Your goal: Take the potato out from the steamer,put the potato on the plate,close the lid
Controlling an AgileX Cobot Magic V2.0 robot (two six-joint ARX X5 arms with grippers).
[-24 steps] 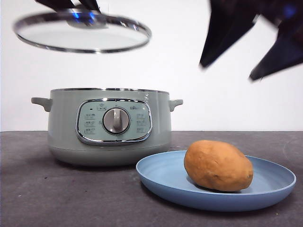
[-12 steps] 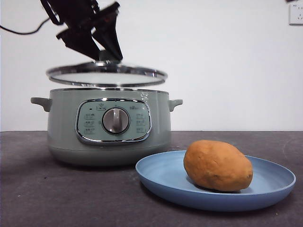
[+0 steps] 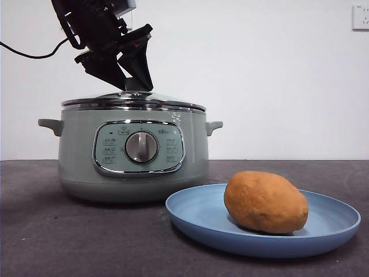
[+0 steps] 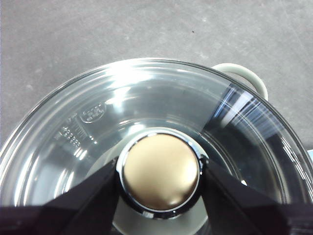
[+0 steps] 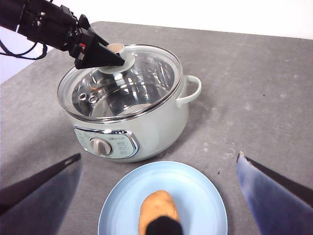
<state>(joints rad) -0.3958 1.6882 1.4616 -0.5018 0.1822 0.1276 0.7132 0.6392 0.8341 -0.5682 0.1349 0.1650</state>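
We are noting the potato (image 3: pixel 266 202) lying on the plate (image 3: pixel 199 216) at near right, and the left gripper (image 4: pixel 160 174) clamping the lid (image 3: pixel 134 101) knob, lid seated on the steamer (image 3: pixel 75 156); only release is remaining, with the right gripper (image 5: pixel 156 196) waiting spread wide, empty, above the plate.

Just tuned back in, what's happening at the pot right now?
The left gripper is clamped on the knob of the clear glass lid, which now sits on the round sage-green steamer. The smooth orange-brown potato already lies on the shallow light-blue plate beside it. The right gripper hangs open above the plate, holding nothing.
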